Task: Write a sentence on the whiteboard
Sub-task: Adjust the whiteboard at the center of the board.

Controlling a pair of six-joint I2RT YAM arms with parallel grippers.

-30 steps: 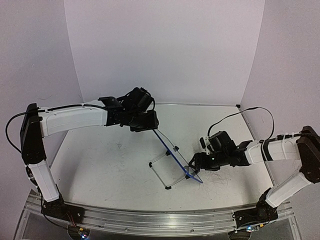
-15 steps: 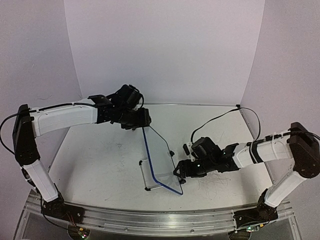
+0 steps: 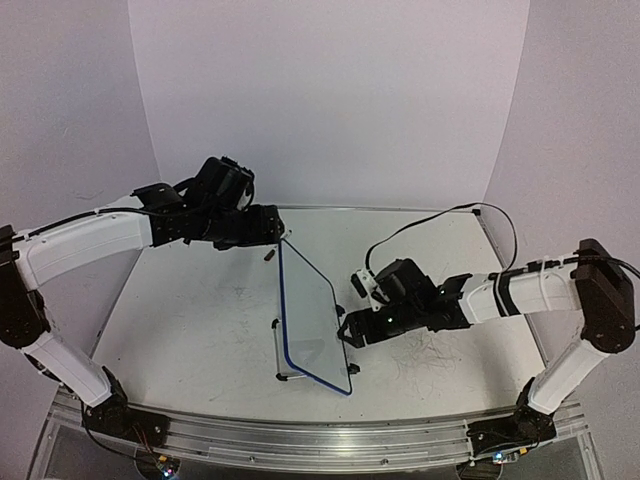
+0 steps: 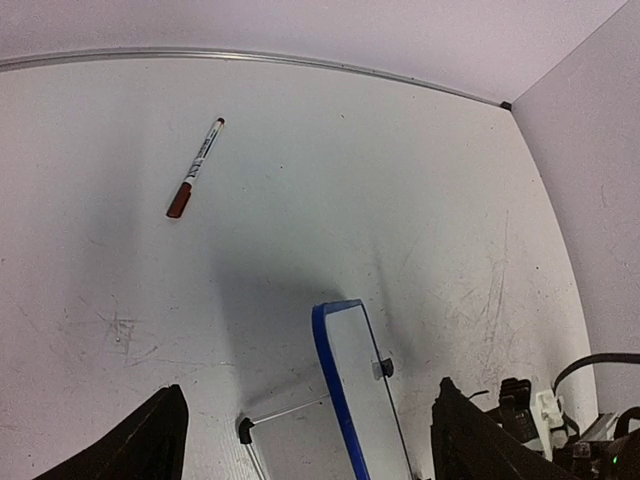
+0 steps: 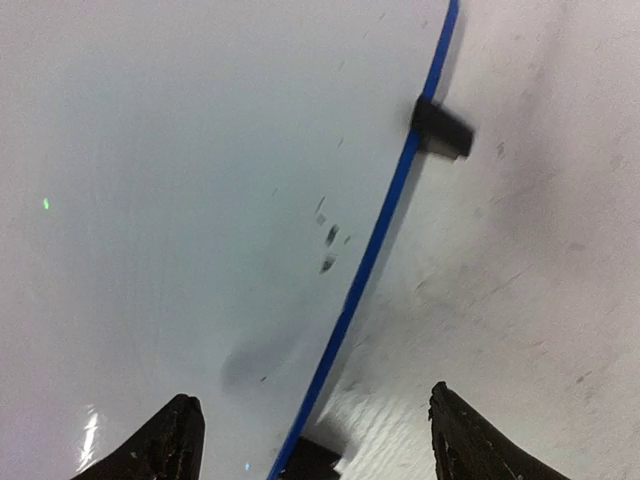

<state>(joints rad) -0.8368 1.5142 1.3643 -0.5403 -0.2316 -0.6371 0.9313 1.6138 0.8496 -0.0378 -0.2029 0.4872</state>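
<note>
We note soft, even overhead light; faint shadow on table [image 4: 260, 300]; whiteboard [image 5: 150, 200] blurred in right wrist view.

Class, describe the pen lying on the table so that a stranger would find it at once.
Start at the scuffed white tabletop and look past the blue-framed whiteboard towards the far wall. A slim pen lies there alone. Unlike the standing whiteboard, it lies flat, with a white barrel and reddish-brown cap.

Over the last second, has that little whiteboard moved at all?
Yes. The whiteboard has shifted left, ending up farther from the far right corner of the table.
</note>
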